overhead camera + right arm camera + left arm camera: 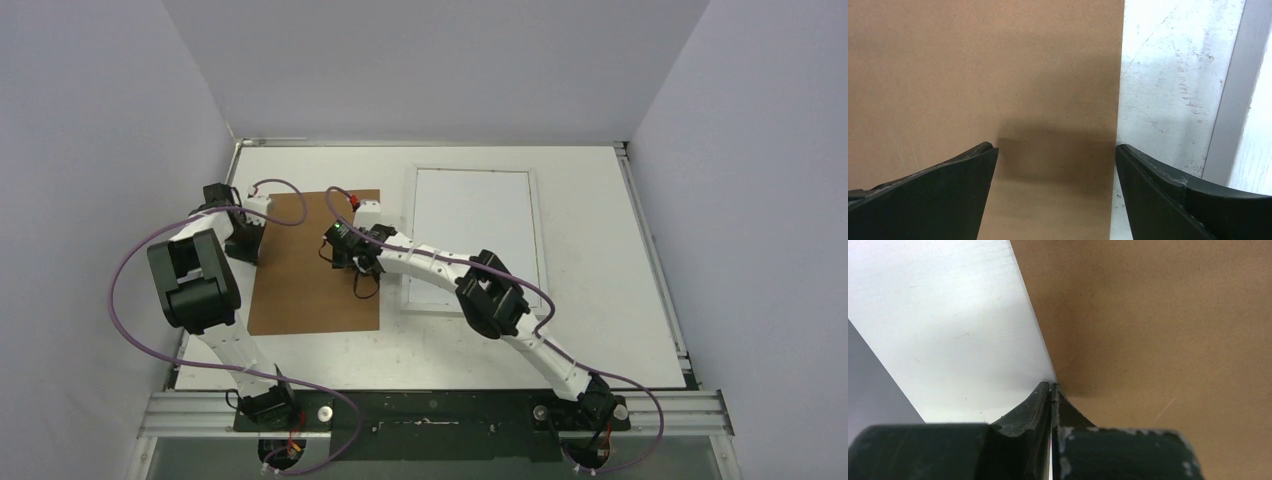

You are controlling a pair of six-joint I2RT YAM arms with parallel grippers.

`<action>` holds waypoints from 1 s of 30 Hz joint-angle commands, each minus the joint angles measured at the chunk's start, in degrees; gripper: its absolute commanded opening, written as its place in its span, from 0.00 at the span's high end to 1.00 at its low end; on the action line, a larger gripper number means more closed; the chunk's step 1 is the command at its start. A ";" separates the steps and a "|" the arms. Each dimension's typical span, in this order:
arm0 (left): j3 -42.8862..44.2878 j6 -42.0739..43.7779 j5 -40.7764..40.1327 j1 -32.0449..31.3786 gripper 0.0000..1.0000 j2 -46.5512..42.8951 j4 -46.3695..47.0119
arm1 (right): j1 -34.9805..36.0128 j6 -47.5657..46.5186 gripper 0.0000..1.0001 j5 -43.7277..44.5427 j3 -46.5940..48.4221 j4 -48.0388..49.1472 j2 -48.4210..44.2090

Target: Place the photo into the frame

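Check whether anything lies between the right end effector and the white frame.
Nothing visible does. The open right end effector hangs over the brown board's right edge; only a strip of table separates it from the frame.

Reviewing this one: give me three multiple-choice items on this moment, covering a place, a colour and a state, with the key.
1. In the top view, the frame lies where relative to the board? A left of it; B right of it; C on it.
2. The board's colour? A brown; B green; C black.
3. The right hand is: A shut on the board; B shut on the frame; C open.
Key:
1 B: the frame sits to the board's right, not touching.
2 A: plain brown in every view.
3 C: its jaws stand wide apart over the board's edge.
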 commanded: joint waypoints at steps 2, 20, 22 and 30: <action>-1.53 -0.43 4.41 -1.29 1.00 1.03 -1.83 | -0.80 4.20 0.10 -15.20 -2.55 10.64 -4.83; -2.53 -0.14 7.58 -3.89 1.00 0.46 -1.70 | -0.91 9.88 0.10 -19.70 -14.34 20.05 -18.69; -2.63 -0.16 7.97 -4.80 1.00 0.10 -1.91 | -1.10 10.25 0.10 -19.34 -15.75 20.32 -19.77; -1.76 -0.66 8.36 -7.79 1.00 0.40 -2.36 | -1.27 11.41 0.10 -17.99 -20.95 21.18 -23.58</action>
